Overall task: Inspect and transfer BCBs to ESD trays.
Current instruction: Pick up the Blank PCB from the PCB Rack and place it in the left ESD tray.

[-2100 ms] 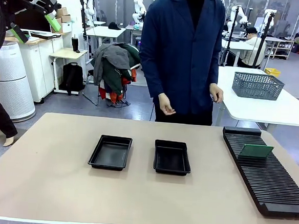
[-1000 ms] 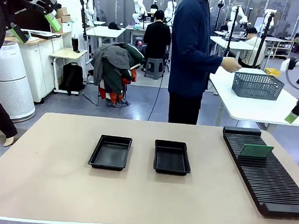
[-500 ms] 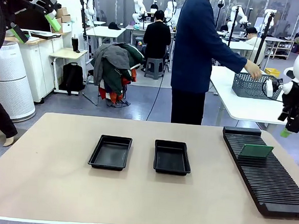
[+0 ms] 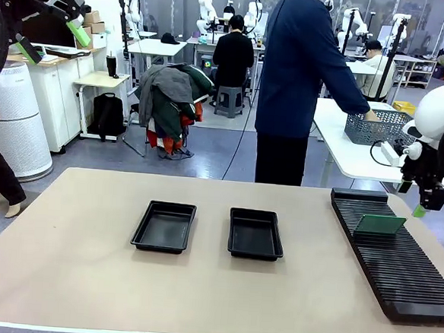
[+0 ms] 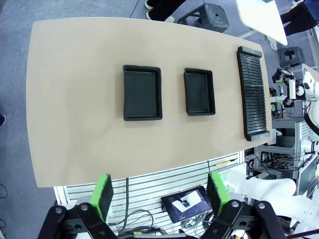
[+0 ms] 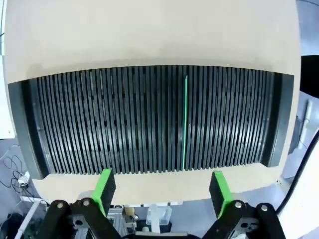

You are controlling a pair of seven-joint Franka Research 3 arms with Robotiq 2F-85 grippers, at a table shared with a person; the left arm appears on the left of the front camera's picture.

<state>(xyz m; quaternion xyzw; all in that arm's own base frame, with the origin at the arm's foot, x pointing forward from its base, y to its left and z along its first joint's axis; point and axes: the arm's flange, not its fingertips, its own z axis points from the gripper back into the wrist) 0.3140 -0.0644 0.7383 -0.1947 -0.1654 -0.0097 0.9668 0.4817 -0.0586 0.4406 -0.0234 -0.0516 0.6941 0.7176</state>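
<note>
Right wrist view: right gripper (image 6: 162, 191) spread wide, holding nothing; one BCB (image 6: 185, 122) standing edge-on in a slot of the black rack (image 6: 99, 124), ahead of and between the fingers, untouched.

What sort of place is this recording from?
Probably an electronics-handling workshop or lab: a slotted black rack holding a green circuit board, two black ESD trays on the table, and white workbenches behind with people working.

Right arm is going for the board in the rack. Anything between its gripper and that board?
Nothing visible. The right gripper hangs open over the rack, and the BCB stands on edge in a slot with the neighbouring slots empty. Only open air lies between them.
</note>
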